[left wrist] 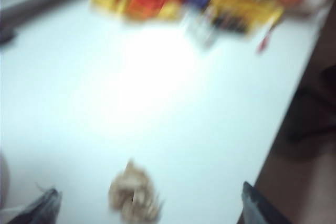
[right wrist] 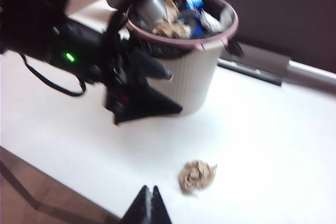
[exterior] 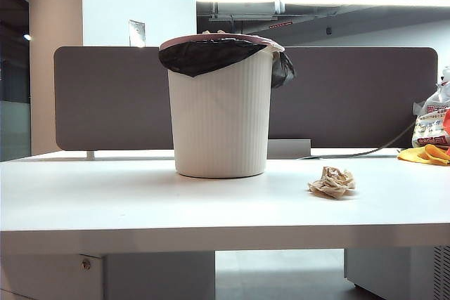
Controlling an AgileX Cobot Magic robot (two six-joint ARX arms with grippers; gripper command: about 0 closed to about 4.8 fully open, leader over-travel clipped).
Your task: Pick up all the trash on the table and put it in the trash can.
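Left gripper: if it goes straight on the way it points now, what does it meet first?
Probably the bare table top beyond the paper wad: the wad lies well below the open fingers of the left gripper. The picture is blurred, so depth is unsure.

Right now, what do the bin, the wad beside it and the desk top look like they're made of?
Trash can: apparently white plastic, matte, with moulded vertical ribs; a thin black bag liner drapes over its rim. Wad: tan-brown paper, judging by sharp creases. Table: smooth white top, likely laminate, softly reflecting light. Left gripper open over the wad; right gripper shut.
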